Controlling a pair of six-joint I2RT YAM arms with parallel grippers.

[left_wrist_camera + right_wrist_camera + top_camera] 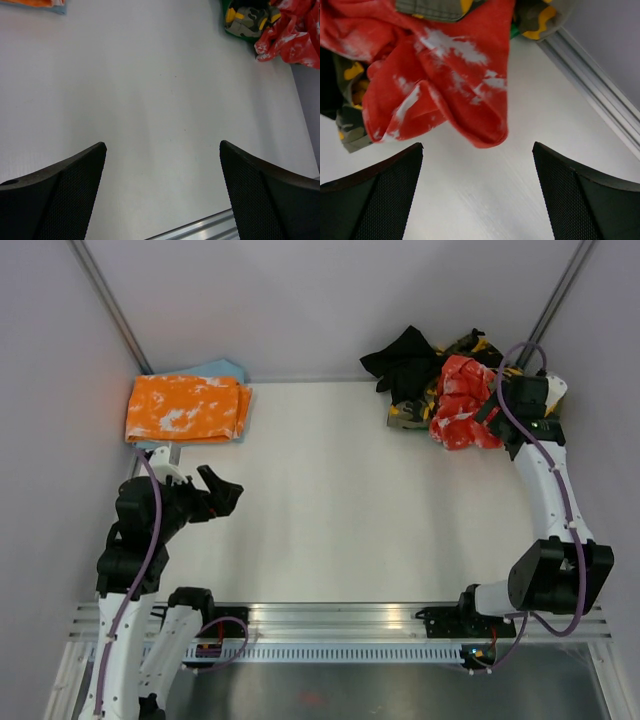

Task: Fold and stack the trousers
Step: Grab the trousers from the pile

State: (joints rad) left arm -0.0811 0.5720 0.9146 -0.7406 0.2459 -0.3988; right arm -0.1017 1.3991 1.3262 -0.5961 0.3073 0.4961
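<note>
Jaws of my right gripper point(477, 162) spread wide, nothing held, just short of crumpled red tie-dye trousers point(445, 75); left gripper point(162, 147) likewise spread, above white table point(150, 75).

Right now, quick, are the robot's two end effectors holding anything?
Left end effector: open, holding nothing.
Right end effector: open, empty, red trousers just ahead.

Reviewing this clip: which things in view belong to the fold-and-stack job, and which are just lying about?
Part of the job:
- red tie-dye trousers, crumpled far right
- camouflage trousers and black trousers, in the same heap
- folded orange trousers, far left, on a light blue folded cloth

Just there:
- aluminium rail along the near edge
- grey back wall
</note>
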